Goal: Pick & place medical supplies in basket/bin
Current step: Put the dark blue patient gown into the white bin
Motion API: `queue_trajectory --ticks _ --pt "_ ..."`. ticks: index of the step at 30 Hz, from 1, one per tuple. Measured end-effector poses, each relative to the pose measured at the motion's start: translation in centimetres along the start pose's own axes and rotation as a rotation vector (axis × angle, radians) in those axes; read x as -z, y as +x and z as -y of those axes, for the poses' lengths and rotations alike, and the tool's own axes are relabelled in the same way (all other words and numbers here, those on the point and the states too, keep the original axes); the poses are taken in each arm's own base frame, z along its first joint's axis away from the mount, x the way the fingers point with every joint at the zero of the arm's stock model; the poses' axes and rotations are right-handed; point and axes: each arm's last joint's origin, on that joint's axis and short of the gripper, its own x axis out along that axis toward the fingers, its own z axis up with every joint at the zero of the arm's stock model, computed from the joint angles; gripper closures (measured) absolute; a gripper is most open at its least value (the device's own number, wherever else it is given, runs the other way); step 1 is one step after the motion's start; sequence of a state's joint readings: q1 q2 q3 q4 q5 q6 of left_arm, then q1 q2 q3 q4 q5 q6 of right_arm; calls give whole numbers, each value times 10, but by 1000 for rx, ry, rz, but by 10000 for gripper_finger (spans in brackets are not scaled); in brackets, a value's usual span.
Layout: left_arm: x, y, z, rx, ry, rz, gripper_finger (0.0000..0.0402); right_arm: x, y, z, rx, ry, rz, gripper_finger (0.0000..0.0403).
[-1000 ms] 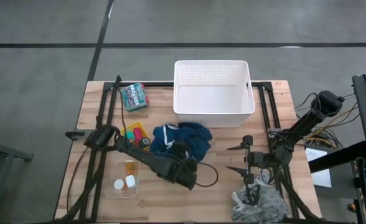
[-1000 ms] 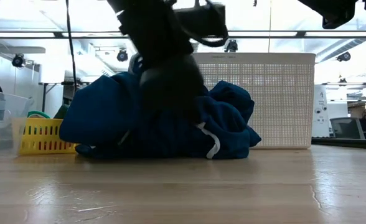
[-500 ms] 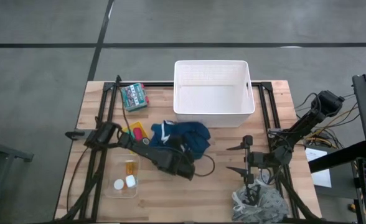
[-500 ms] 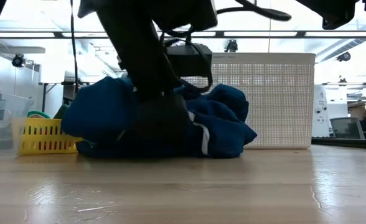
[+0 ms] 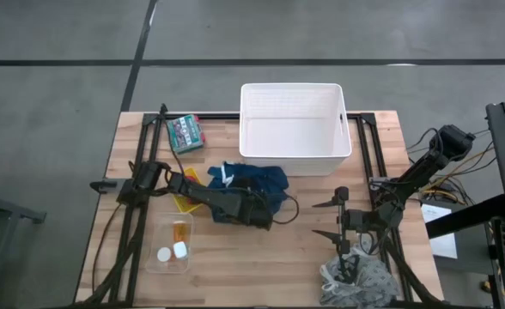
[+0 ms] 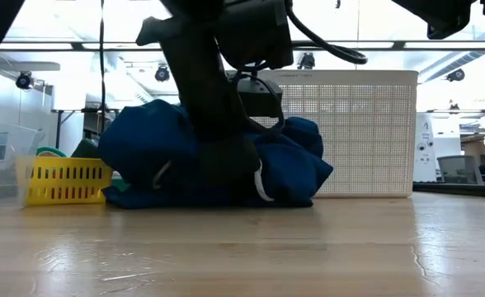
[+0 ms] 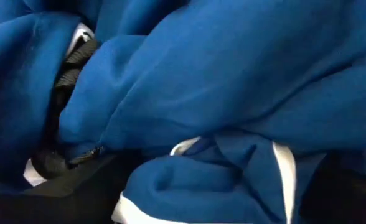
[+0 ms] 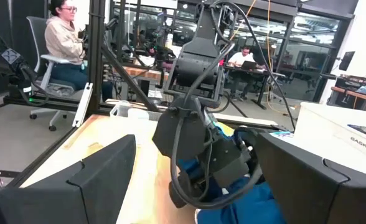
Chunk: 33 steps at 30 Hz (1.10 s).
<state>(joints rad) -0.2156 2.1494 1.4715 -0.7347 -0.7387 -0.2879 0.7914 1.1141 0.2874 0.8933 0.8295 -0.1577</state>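
High view: the left gripper sits at frame centre, pushed into the blue garment, which lies just below the white tub. The right gripper waits at lower right, fingers spread, above the grey cloth. The yellow tray and clear box are at left.

Low view: the garment fills the centre, touching the tray, with the tub behind.

Left wrist view: the open fingers press into blue fabric.

Right wrist view: the left arm is at centre over the garment.
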Motion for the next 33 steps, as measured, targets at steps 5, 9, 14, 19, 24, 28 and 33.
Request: queue_trajectory --ticks 5,9,14,19,24,28,33 --pt "-1 -1 0 1 -4 6 23 0 0 0 0 0 0 76" --pt "-1 -1 -2 -15 -8 11 23 0 0 0 0 0 0 76" --pt "-1 -1 -2 -26 -8 14 44 0 0 0 0 0 0 76" --pt "1 0 -2 -38 0 9 101 0 0 0 0 0 0 76" --pt "1 1 -2 -39 -2 8 176 0 0 0 0 0 0 76" --pt "1 1 -2 -39 -3 9 237 0 0 0 0 -1 0 76" --pt "0 1 -2 -37 -7 13 294 0 0 0 0 0 0 76"
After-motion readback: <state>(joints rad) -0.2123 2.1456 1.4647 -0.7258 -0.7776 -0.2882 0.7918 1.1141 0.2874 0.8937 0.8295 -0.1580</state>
